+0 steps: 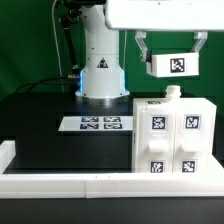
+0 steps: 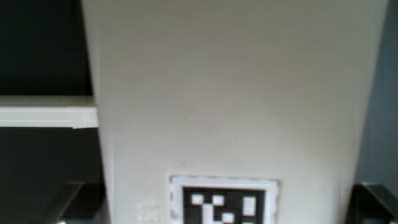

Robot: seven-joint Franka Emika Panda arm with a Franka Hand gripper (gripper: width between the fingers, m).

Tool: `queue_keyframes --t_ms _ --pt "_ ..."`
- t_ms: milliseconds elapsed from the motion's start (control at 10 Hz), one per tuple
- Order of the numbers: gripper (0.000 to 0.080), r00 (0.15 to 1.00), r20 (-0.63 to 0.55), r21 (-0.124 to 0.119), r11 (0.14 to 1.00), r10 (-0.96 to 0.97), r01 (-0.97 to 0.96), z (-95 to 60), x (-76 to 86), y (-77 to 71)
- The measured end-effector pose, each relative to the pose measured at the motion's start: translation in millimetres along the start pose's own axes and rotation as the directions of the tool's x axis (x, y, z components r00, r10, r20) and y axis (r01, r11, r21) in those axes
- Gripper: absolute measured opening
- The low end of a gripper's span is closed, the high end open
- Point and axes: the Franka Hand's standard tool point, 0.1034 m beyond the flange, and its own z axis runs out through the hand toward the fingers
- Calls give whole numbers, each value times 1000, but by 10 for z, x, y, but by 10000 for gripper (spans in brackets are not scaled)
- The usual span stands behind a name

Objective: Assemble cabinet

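The cabinet (image 1: 170, 135) is a white box-like body with four markers on its front. It stands on the black table at the exterior view's right, with a small white peg (image 1: 172, 93) sticking up from its top. My gripper (image 1: 172, 52) hangs above it, shut on a white panel (image 1: 172, 66) that carries more than one marker. The panel is held in the air, apart from the cabinet top. In the wrist view the panel (image 2: 222, 110) fills the middle of the picture, one of its markers (image 2: 222, 205) sitting between my dark fingers (image 2: 71, 205).
The marker board (image 1: 100, 124) lies flat on the table in front of the robot base (image 1: 100, 72). A long low white border rail (image 1: 90, 183) runs along the table's near edge; a white strip (image 2: 45, 112) shows beside the panel in the wrist view.
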Motion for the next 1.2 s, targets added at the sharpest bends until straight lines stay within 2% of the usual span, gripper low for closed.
queue_keyframes --t_ms 200,900,1200 --pt "554 1000 3 -5 1000 -10 10 62 33 -9" --pt "554 999 42 -15 1000 -21 22 300 -79 -32" --pt "554 999 32 -14 1000 -23 23 312 -67 -34"
